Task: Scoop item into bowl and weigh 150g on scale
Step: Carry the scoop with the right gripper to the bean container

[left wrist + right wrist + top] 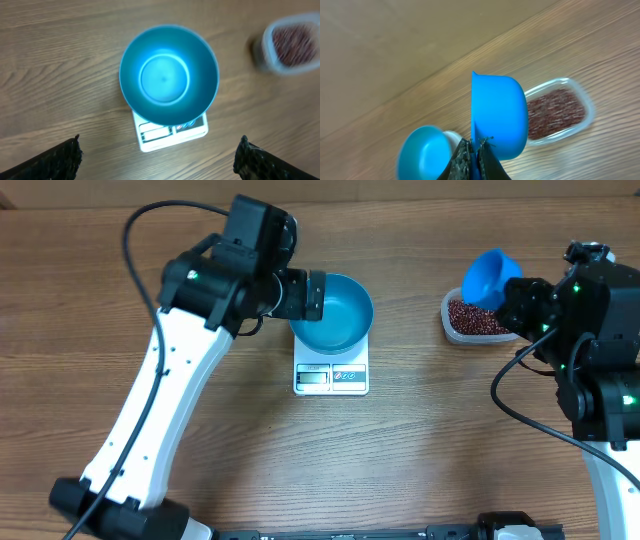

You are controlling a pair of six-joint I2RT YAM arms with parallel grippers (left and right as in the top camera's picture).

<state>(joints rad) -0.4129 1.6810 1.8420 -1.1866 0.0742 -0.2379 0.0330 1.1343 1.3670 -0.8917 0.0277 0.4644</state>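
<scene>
Far left: white-and-black left arm (150, 400), slanting up from the near edge of the light brown wooden worktop (430, 450) toward the middle. At its end, the left tool (305, 293), poised beside and above the left rim of the round, deep, bright blue plastic bowl (335, 315), fingers spread wide apart, gripping nothing. From the left wrist, only two black fingertips (60, 160) in the bottom corners, with the bowl (169, 75) centred beyond them and untouched.

Centre: bowl upright on the small flat white square kitchen scale (331, 377), covering most of the platform. Grey display and button panel jutting out along the near edge (172, 134). Digits too small to read.

Right of centre, well apart from the scale: clear rounded-rectangular plastic tub (452, 315) standing on the worktop, filled with a loose layer of small dark red-brown beans (478, 320). Blurred at the upper right edge of the left wrist view (290, 45); sharper from the right wrist (555, 112).

Over the tub's far side: small bright blue plastic handled scoop (490, 277), raised and tilted on its side. No contact with the tub's rim. Handle clamped in the right tool (512, 292), fingers pressed together on it, seen at the bottom of the right wrist view (472, 160) with the scoop's cup (500, 115) just above them.

Far right: black right arm (590, 350), dotted with small green lights, bent in from the right edge.
</scene>
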